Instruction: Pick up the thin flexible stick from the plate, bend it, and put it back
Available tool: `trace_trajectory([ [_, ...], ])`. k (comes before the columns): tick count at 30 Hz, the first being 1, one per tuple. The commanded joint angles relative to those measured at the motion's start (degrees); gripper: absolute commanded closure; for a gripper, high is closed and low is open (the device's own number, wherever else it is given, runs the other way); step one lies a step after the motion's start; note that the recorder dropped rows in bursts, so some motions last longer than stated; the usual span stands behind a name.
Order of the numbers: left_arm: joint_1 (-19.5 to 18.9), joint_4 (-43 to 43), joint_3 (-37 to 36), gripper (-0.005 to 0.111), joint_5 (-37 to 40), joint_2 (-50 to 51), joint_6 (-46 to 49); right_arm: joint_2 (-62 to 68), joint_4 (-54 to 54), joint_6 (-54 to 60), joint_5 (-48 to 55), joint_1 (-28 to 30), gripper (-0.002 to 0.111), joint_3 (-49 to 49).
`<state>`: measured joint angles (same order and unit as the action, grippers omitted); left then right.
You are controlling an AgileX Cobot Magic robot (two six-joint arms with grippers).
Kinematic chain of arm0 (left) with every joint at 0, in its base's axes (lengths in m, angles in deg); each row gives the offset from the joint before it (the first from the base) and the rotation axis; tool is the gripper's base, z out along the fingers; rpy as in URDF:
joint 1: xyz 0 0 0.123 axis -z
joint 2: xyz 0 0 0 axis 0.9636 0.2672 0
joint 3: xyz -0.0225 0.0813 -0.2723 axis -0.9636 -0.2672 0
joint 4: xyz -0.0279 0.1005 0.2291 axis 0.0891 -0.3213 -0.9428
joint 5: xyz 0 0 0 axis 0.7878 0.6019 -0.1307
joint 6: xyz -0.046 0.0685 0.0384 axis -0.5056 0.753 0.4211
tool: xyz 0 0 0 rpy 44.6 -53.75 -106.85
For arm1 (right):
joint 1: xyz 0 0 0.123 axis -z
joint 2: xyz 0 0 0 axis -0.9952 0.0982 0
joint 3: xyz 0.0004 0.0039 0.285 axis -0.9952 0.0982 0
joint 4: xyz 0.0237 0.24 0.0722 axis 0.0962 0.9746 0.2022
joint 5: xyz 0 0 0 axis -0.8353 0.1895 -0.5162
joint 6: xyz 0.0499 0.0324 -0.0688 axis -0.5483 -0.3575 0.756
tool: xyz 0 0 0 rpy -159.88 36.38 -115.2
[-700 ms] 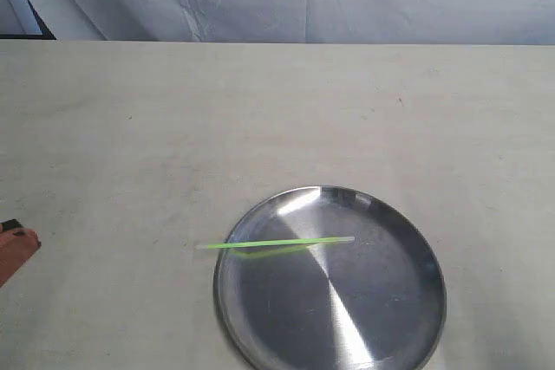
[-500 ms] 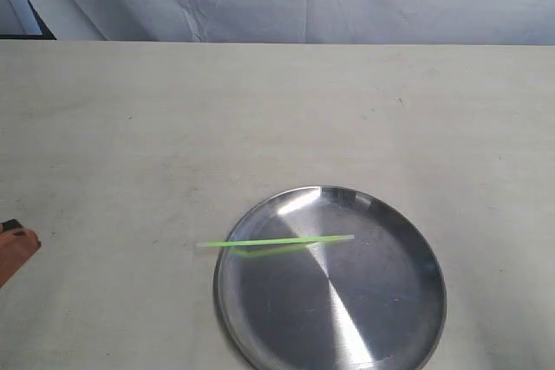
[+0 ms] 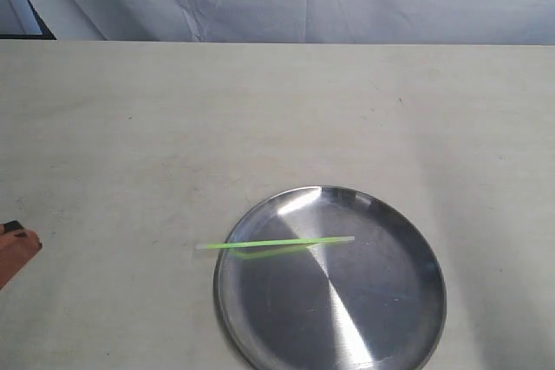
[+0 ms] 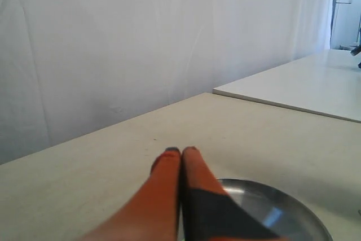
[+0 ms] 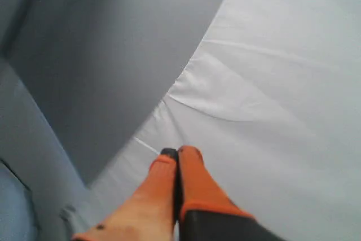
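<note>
Left fingers (image 4: 165, 180) unmoved, closed empty; right fingers (image 5: 193, 176) closed empty; stick (image 3: 276, 243) unmoved on plate (image 3: 386, 301).

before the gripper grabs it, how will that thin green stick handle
The green stick looks very thin, so probably light and bendy. It bridges the rim of the shiny metal plate, so a nudge may roll or slide it.
</note>
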<state>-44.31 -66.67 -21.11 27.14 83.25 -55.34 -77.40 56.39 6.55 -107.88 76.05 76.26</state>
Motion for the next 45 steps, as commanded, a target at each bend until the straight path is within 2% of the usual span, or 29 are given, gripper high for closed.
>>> trace_trajectory([
  [1,0.39,0.24,-0.35,0.107,-0.06,-0.34,-0.08,15.93,-4.50,43.34,31.70,0.32,0.108,-16.95],
  [3,0.39,0.24,-0.35,0.107,-0.06,-0.34,-0.08,28.82,-5.34,48.51,48.85,0.32,0.108,-26.61],
  [7,0.39,-0.98,-0.35,0.107,-0.06,-0.34,-0.08,54.38,-10.55,51.84,75.11,0.32,0.108,-45.74],
  [12,0.39,-1.58,-0.35,0.107,-0.06,-0.34,-0.08,81.77,-10.17,53.54,93.68,-0.57,0.106,-64.77],
  [16,0.39,-1.58,-0.35,0.107,-0.06,-0.34,-0.08,95.11,-10.46,55.24,100.28,-5.42,0.090,-70.92],
  [18,0.39,-1.58,-0.35,0.107,-0.06,-0.34,-0.08,100.16,-13.11,55.36,100.41,-9.71,0.080,-70.90],
  [23,0.39,-1.58,-0.35,0.107,-0.06,-0.34,-0.08,105.18,-14.63,55.17,99.89,-18.05,0.079,-70.66],
  [26,0.39,-1.58,-0.35,0.107,-0.06,-0.34,-0.08,105.97,-20.49,54.98,96.48,-23.44,0.079,-67.02],
  [33,0.39,-1.58,-0.35,0.107,-0.06,-0.34,-0.08,105.97,-18.93,54.74,89.50,-23.79,0.079,-58.16],
  [40,0.39,-1.58,-0.35,0.107,-0.06,-0.34,-0.08,105.97,-19.13,54.74,80.44,-23.79,0.079,-57.08],
  [45,0.39,-1.58,-0.35,0.107,-0.06,-0.34,-0.08,107.62,-19.18,55.67,78.95,-23.79,0.079,-57.08],
])
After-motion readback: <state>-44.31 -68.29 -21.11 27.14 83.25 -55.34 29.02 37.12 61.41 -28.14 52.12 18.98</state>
